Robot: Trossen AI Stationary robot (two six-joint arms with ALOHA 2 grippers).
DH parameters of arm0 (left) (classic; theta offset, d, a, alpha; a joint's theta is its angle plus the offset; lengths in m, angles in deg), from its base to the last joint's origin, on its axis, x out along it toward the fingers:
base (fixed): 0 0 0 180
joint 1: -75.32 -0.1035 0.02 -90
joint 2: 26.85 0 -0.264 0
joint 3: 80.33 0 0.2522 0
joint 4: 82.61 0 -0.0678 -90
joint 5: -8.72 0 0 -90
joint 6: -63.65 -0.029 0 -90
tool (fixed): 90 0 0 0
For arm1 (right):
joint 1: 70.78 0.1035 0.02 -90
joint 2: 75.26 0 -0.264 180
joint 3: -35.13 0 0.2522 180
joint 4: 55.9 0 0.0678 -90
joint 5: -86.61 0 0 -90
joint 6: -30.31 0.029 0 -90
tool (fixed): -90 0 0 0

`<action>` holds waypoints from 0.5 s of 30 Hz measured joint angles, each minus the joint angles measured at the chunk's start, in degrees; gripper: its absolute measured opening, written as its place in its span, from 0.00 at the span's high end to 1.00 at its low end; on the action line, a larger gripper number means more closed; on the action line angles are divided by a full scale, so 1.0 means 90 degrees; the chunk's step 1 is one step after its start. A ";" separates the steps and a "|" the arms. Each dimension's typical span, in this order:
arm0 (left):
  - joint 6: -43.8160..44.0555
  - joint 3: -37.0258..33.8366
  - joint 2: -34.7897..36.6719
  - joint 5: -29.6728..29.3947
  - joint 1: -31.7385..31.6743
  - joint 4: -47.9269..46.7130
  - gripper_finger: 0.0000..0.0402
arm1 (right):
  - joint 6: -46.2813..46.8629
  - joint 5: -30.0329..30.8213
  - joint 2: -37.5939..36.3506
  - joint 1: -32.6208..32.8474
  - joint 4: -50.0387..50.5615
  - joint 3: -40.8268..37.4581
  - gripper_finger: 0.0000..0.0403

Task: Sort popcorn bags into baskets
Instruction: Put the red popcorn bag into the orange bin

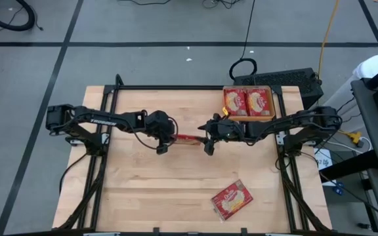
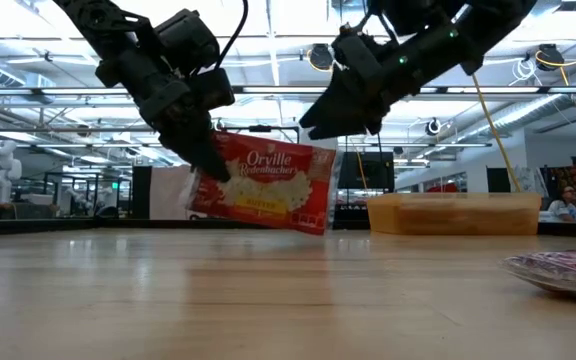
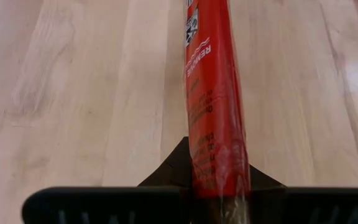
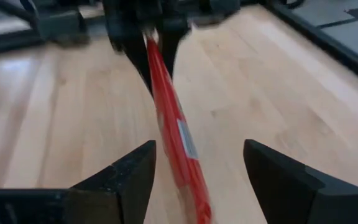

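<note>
held bag: flat red popcorn packet with the cream-yellow picture [image 2: 265,180], up off the wooden desk [image 1: 176,183] near frame centre in the high view, standing on edge so it reads as just a thin red strip from above

left hand [image 1: 164,134]: clamped on the packet's end, left of centre in the high view; own wrist view has the packet edge-on right between the dark fingers. guessing held out sideways like this to offer the free end across

right hand [image 1: 209,141]: just right of centre, facing the left one, fingers spread with the red strip running into the gap; not pinched shut yet as far as can be told. looks like a mid-air handover

basket: shallow square orange tray [image 1: 272,117], upper right of the high view, on the right arm's side, which probably explains the pass; two red packets [image 1: 248,101] already lying flat side by side in it

leftover: one more red packet [image 1: 231,199] lying flat on the desk, lower right of centre, untouched
</note>
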 joint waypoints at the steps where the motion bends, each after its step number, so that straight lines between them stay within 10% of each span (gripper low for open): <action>1: -0.0014 0.0000 0.0000 0.0000 0.0011 -0.0011 0.94 | -0.0051 0.0002 0.0058 0.0000 0.0037 0.0003 0.42; 15: -0.0109 0.0000 0.0000 0.0003 0.0052 0.0121 0.94 | -0.0309 -0.0491 0.1108 -0.0036 -0.0827 -0.0012 0.71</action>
